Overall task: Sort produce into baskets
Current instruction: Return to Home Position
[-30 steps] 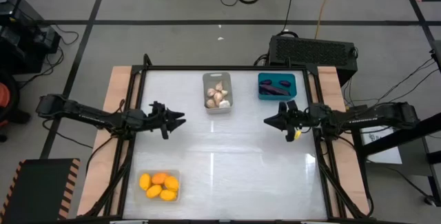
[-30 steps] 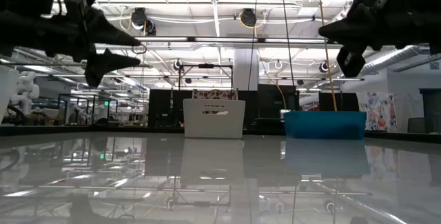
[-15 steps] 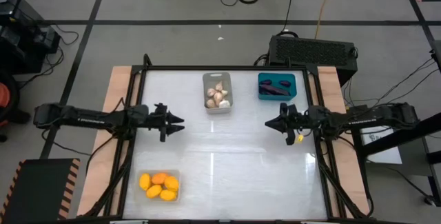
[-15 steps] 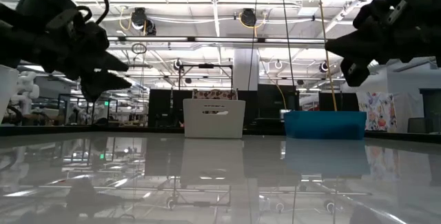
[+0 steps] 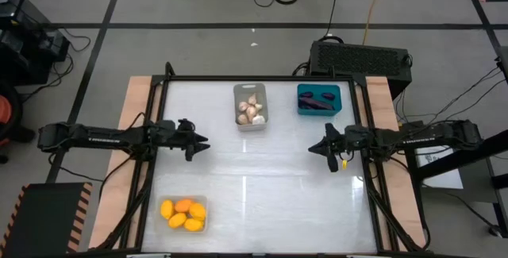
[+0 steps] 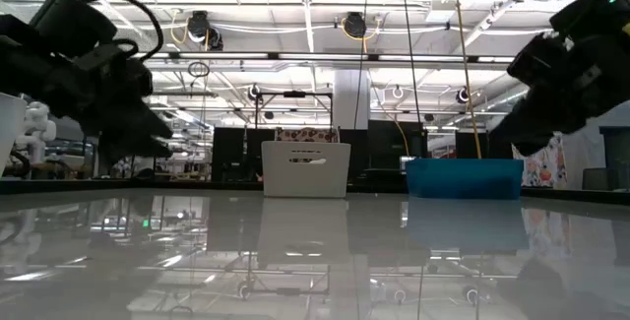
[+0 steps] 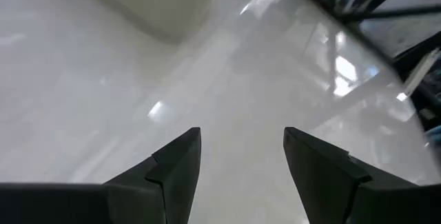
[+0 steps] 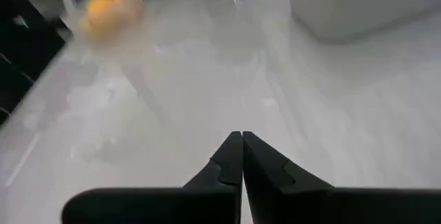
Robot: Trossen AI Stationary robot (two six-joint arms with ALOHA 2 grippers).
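Seen from above, three small rectangular baskets stand upright on the white table [image 5: 262, 179], well apart from one another. The pale grey basket [image 5: 251, 126] sits at about twelve o'clock, near the far edge, and holds a heap of whitish garlic bulbs [image 5: 251, 113]. At its three o'clock side, with a gap between them, is the teal basket [image 5: 319, 113], at roughly one o'clock on the table. Dark purple eggplants [image 5: 316, 97] lie inside it (their number cannot be told). The clear basket [image 5: 205, 228], almost see-through, sits at about seven o'clock near the front corner, holding a handful of yellow and orange fruits [image 5: 183, 213] packed close together.
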